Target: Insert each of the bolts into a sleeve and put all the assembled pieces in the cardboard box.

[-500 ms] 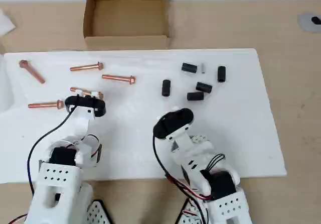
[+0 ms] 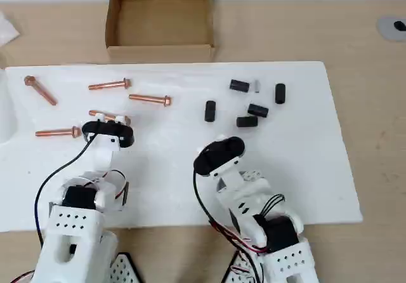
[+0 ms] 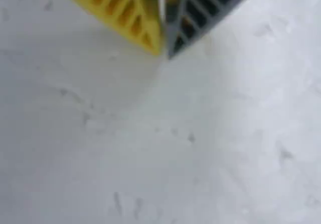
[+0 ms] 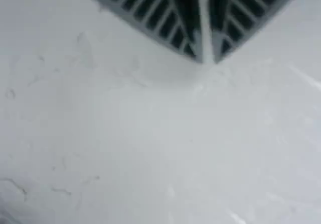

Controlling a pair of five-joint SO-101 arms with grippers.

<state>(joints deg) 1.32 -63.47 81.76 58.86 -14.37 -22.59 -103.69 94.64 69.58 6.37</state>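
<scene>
Several copper bolts lie on the left of the white mat, among them one near its middle and one beside the left arm's head. Several black sleeves are scattered on the right. The cardboard box stands behind the mat. My left gripper is shut just over bare mat, its yellow and grey fingers pressed together, next to a bolt. My right gripper is shut too, above bare mat short of the sleeves.
A wooden table surrounds the mat. A grey disc sits at the far right edge, and a white object at the far left.
</scene>
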